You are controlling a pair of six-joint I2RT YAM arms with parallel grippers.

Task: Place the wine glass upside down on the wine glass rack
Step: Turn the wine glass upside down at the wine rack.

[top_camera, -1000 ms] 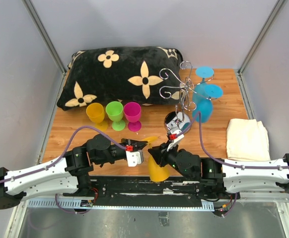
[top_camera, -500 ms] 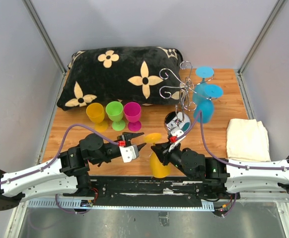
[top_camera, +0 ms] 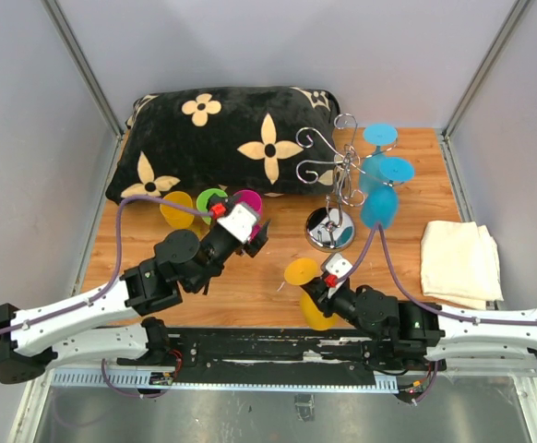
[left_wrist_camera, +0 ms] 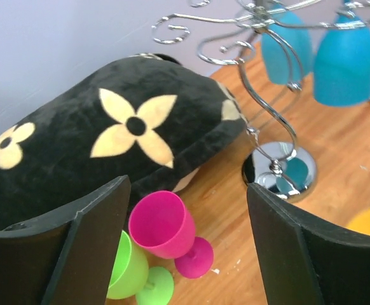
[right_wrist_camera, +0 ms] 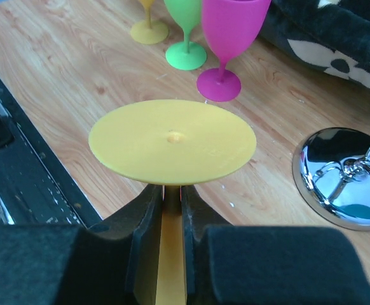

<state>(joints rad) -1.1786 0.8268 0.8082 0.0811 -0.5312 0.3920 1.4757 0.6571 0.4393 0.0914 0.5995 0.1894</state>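
Note:
The yellow-orange wine glass (top_camera: 304,273) is held upside down, its round foot (right_wrist_camera: 172,140) on top. My right gripper (right_wrist_camera: 172,198) is shut on its stem, low over the near middle of the table (top_camera: 328,288). The chrome wine glass rack (top_camera: 335,166) stands farther back to the right on its mirrored base (right_wrist_camera: 337,181); two blue glasses (top_camera: 379,205) hang from it upside down. My left gripper (left_wrist_camera: 188,248) is open and holds nothing. It hovers over the pink glass (left_wrist_camera: 163,225), which stands upright between its fingers' line of sight.
Upright green (top_camera: 211,197) and yellow (top_camera: 176,209) glasses stand left of the pink glass (top_camera: 247,198). A black flowered pillow (top_camera: 222,138) fills the back left. A folded cream cloth (top_camera: 458,258) lies at the right. The rack's scroll arms (left_wrist_camera: 191,28) reach toward the pillow.
My left gripper opened, let go of the yellow-orange glass and swung back-left over the pink glass. The right gripper kept the glass and shifted slightly right.

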